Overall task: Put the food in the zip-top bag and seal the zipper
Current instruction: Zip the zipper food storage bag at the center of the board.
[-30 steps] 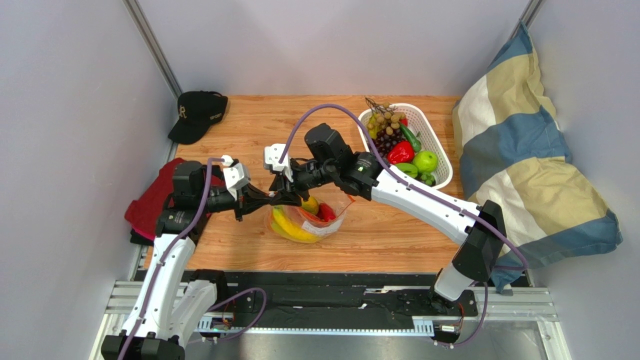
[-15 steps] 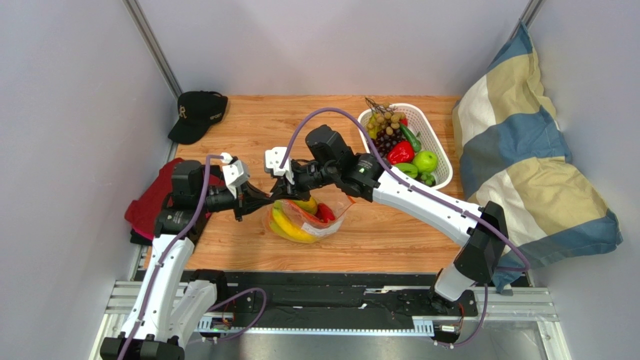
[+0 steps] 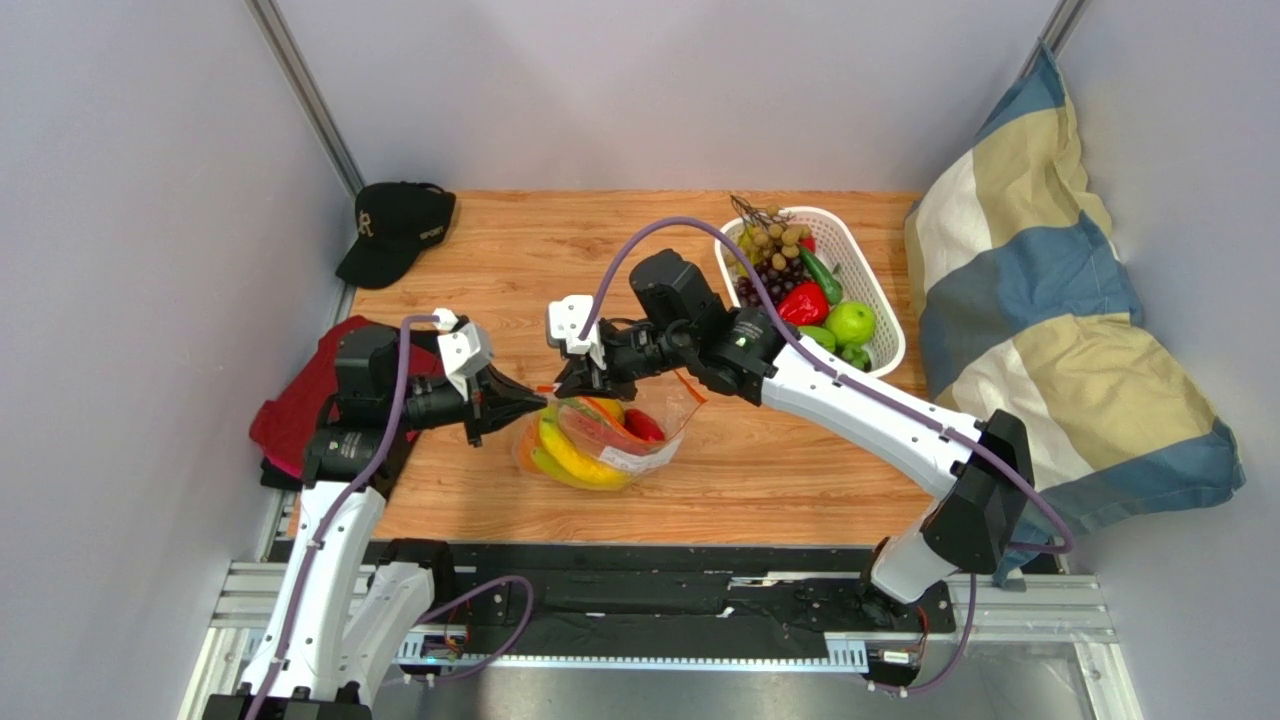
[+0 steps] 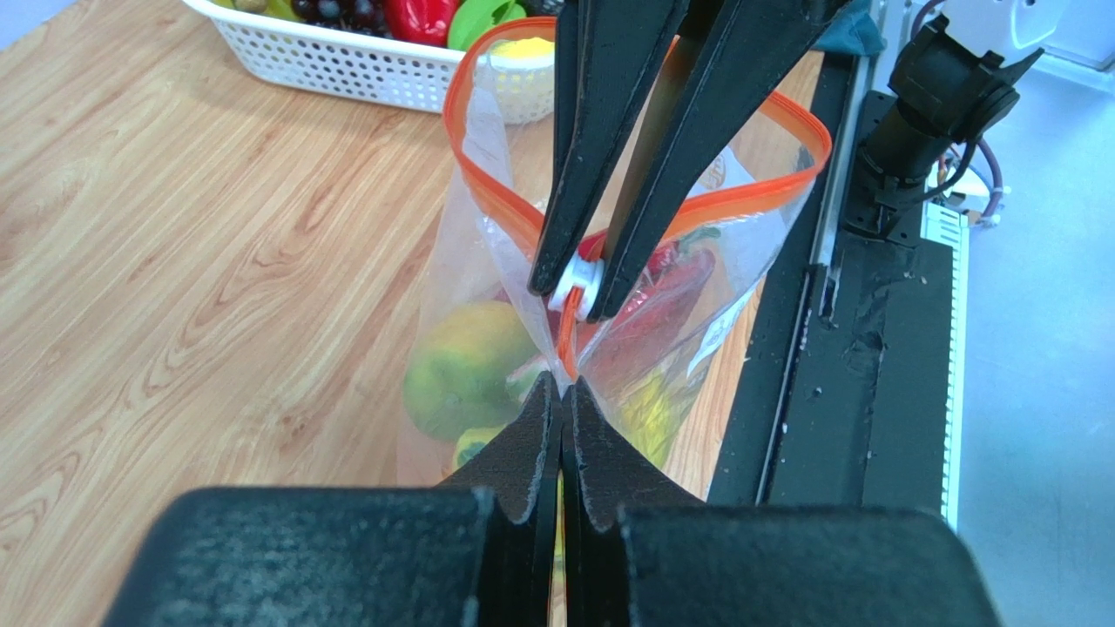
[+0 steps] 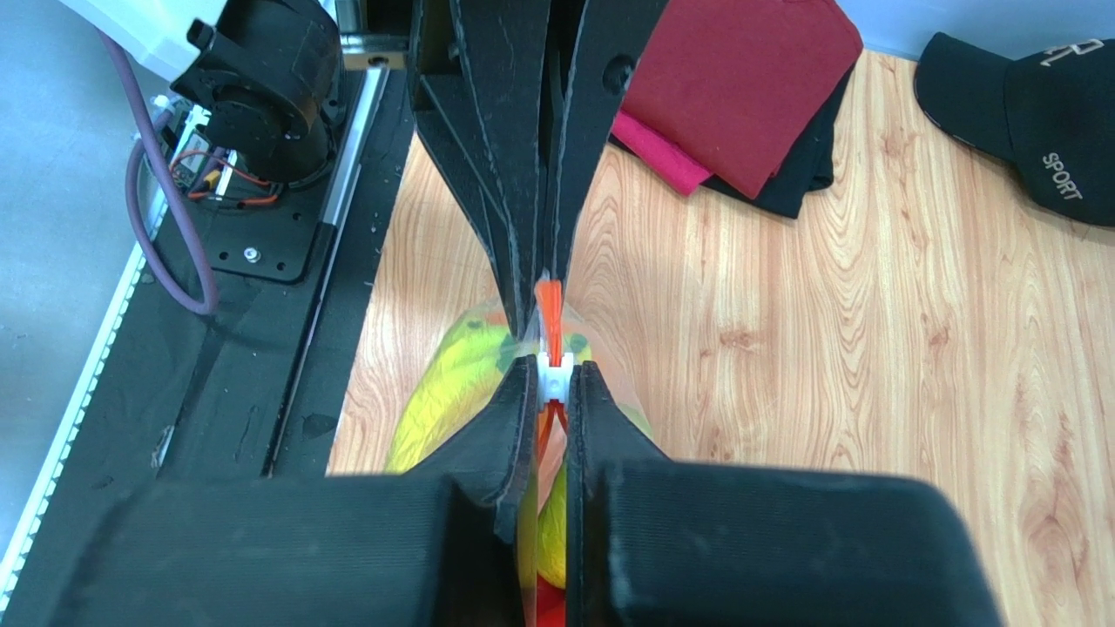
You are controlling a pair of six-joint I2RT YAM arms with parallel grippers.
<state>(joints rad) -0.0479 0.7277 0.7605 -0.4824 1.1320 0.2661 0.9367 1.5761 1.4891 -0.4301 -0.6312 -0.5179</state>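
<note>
The clear zip-top bag (image 3: 616, 450) stands on the wooden table between my two grippers. Inside it lies food: yellow bananas (image 3: 564, 458), a red fruit (image 3: 643, 426) and a greenish-yellow fruit (image 4: 465, 372). My left gripper (image 3: 537, 402) is shut on the bag's left end, right at the end of the zipper (image 4: 456, 115). Just beyond it my right gripper (image 3: 577, 384) is shut on the white slider (image 5: 554, 379). Past the slider the orange strip spreads in an open loop. More food sits in the white basket (image 3: 879, 293).
A black cap (image 3: 394, 225) lies at the back left and red cloth (image 3: 308, 405) hangs at the table's left edge. A checked pillow (image 3: 1052, 330) leans at the right. The black rail (image 3: 676, 600) runs along the near edge.
My right gripper has gone from partly open to shut on the slider. The left gripper and the bag's end have barely moved.
</note>
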